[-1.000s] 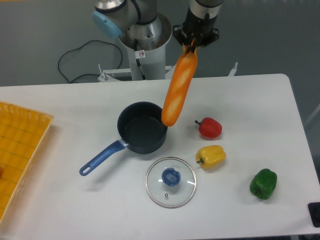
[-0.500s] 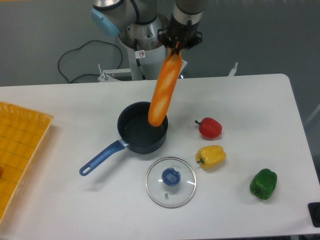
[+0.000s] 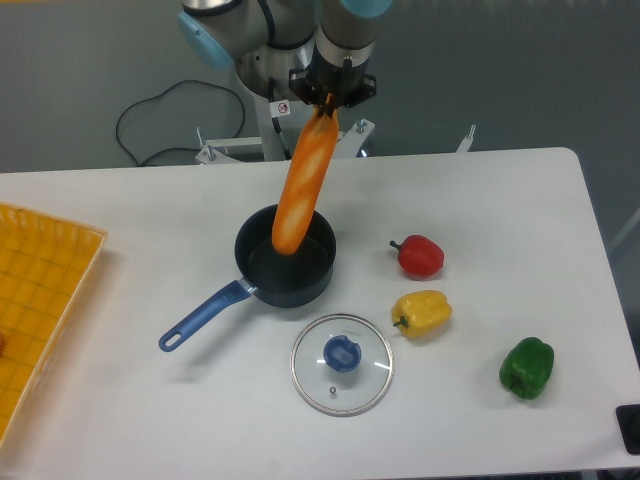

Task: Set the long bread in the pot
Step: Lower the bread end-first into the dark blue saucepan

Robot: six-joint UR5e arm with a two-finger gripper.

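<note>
My gripper (image 3: 326, 105) is shut on the top end of the long bread (image 3: 303, 185), a glossy orange loaf that hangs tilted, lower end down and to the left. Its lower end is over the opening of the pot (image 3: 285, 268), a dark navy saucepan with a blue handle (image 3: 203, 315) pointing to the front left. I cannot tell whether the bread touches the pot's inside.
A glass lid with a blue knob (image 3: 342, 363) lies in front of the pot. A red pepper (image 3: 420, 256), a yellow pepper (image 3: 422, 313) and a green pepper (image 3: 527, 367) lie to the right. A yellow tray (image 3: 35, 300) is at the left edge.
My gripper has moved left with the bread. The loaf's lower end went from beside the pot's right rim to over the pot's opening.
</note>
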